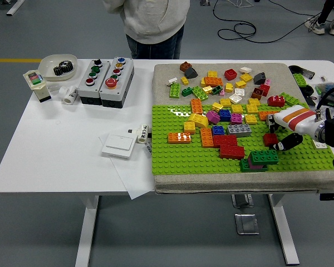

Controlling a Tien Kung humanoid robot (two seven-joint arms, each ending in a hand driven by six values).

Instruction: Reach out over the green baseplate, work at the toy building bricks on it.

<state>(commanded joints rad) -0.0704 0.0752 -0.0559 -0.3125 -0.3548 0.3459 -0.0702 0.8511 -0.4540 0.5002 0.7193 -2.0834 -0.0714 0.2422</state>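
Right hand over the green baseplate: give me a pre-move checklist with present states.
1. Right hand is over the green baseplate: ok.
2. Fingers beside the small red brick, grasp confirmed: cannot tell.
3. Dark green brick stack close below the fingers, not touched: ok.
4. Person at the far side, hands off the table: ok.
5. Left hand in view: not ok.
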